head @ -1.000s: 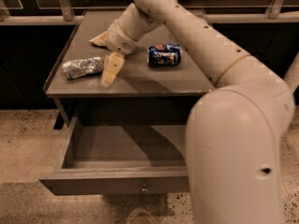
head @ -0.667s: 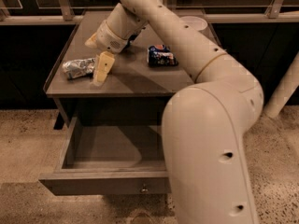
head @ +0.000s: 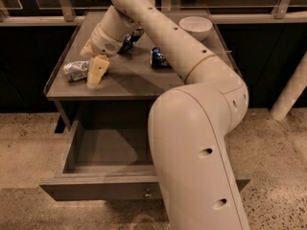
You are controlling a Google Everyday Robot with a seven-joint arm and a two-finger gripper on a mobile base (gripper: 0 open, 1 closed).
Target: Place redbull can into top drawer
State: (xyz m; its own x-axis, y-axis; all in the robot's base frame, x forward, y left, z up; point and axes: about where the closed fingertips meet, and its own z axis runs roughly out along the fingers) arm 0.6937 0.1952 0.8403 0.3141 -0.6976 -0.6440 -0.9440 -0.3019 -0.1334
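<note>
Silver redbull can (head: 76,71) is lying on its side near the left edge of the table (head: 129,83). It's not in the top drawer (head: 96,189) yet. The drawer is standing pulled out below, knob (head: 147,194) facing front.

Camera view: the gripper (head: 89,67) is hanging low over the table at the can's right end. Its fingers (head: 98,71) are spread and holding nothing. Can't tell if either one is touching the can.

Step in hand, as I'm reading it: the grasp.
- Centre the jaws across the can's body, not its end.
- Go down until both pads are flanking it, then close gently. It's looking dented and shiny, so likely to slip or roll.
- Lift clear of the table edge before swinging out over the drawer.

Labels: nothing legible.
- The redbull can is showing only pale blue patches.
- The dark blue can (head: 158,57) is showing a red-white mark, no readable letters.
- The snack bag (head: 130,36) is sitting mostly behind the arm.
- The white bowl (head: 195,27) is plain.
</note>
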